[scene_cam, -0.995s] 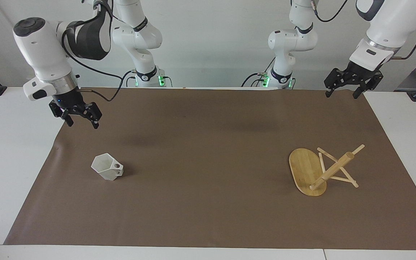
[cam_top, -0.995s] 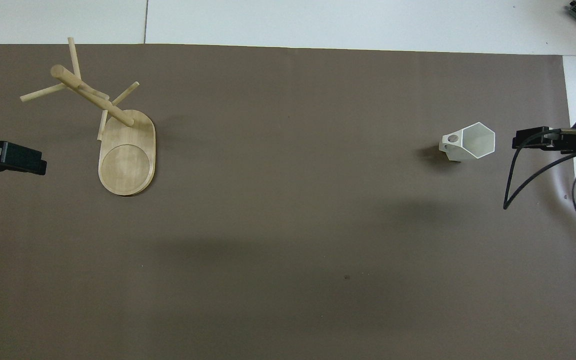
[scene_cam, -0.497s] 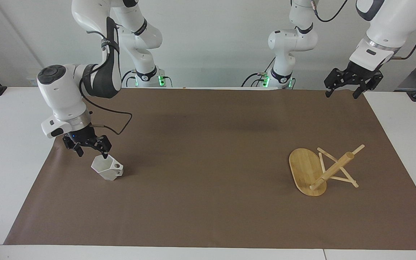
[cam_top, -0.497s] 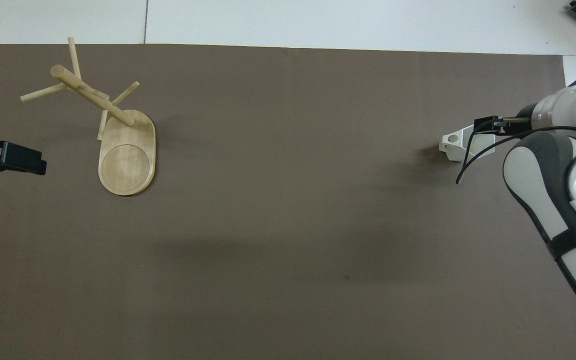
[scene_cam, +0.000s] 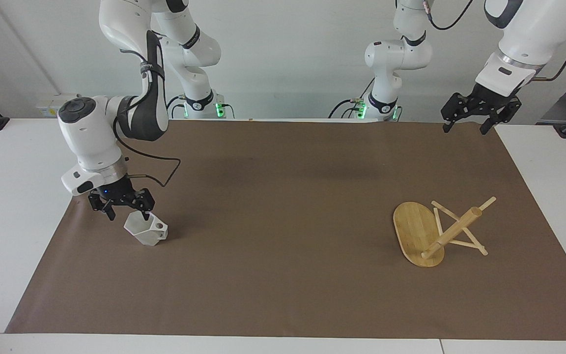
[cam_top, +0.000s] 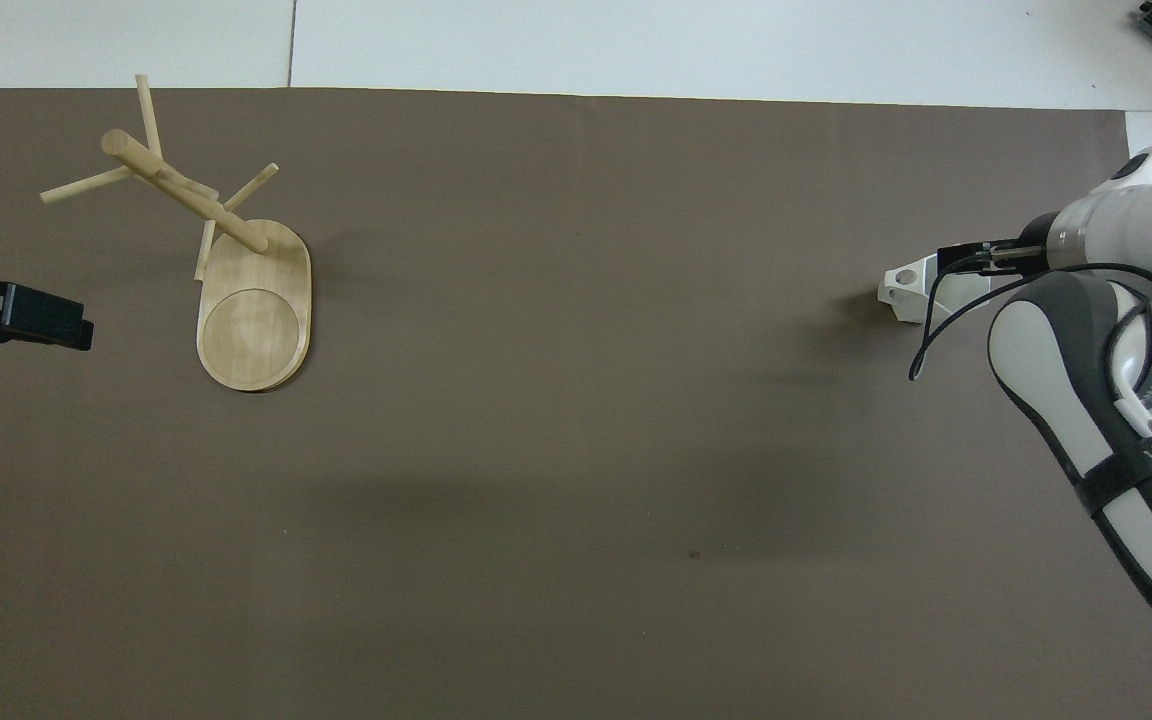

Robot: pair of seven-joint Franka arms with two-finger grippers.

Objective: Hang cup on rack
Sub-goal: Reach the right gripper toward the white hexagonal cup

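The white faceted cup (scene_cam: 146, 229) stands on the brown mat toward the right arm's end, its pierced handle (cam_top: 903, 290) pointing toward the table's middle. My right gripper (scene_cam: 128, 215) is down just above the cup's rim and open. Both fingertips hang higher than the cup, neither one in its mouth. From above, the right arm hides part of the cup. The bamboo rack (scene_cam: 435, 231) stands on its oval base (cam_top: 254, 325) toward the left arm's end. My left gripper (scene_cam: 474, 118) waits open in the air over the mat's end, holding nothing.
The brown mat (scene_cam: 283, 206) covers most of the white table. Bare white table shows at both ends and along the edge farthest from the robots. The right arm's black cable (cam_top: 926, 340) loops down beside the cup.
My right gripper has come down from over the mat's edge to just above the cup's rim, staying open. The cup, the rack and the left gripper have not moved.
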